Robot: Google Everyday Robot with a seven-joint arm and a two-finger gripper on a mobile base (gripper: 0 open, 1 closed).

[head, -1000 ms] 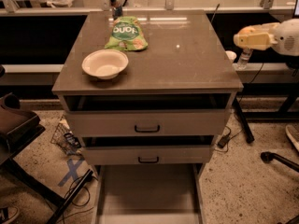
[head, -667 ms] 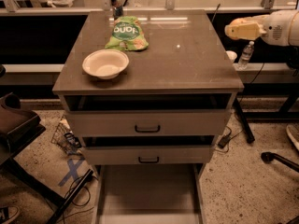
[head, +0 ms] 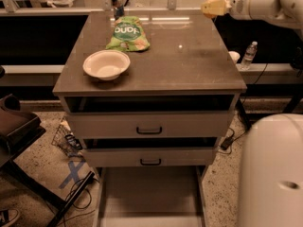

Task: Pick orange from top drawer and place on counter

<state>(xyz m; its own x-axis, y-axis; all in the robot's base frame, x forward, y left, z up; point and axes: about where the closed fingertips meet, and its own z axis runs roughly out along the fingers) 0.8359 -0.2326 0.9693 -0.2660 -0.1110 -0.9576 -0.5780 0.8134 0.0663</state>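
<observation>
The counter [head: 189,65] is the grey-brown top of the drawer cabinet. The bottom drawer [head: 150,193] stands pulled out at the bottom of the view, and the part of its pale floor that shows is bare. The orange is partly in view. My gripper [head: 215,6], pale yellow at the end of the white arm [head: 258,3], hovers above the counter's far right corner, with the orange held in it.
A white bowl [head: 106,64] and a green snack bag [head: 127,33] lie on the counter's left half. Two drawer fronts with black handles [head: 149,130] are below. A water bottle [head: 249,55] stands at right, a dark chair [head: 14,124] at left, and my white body [head: 274,169] at lower right.
My gripper has moved left and farther back, from beside the counter's right edge to above its far right corner. My white body has come into view at lower right.
</observation>
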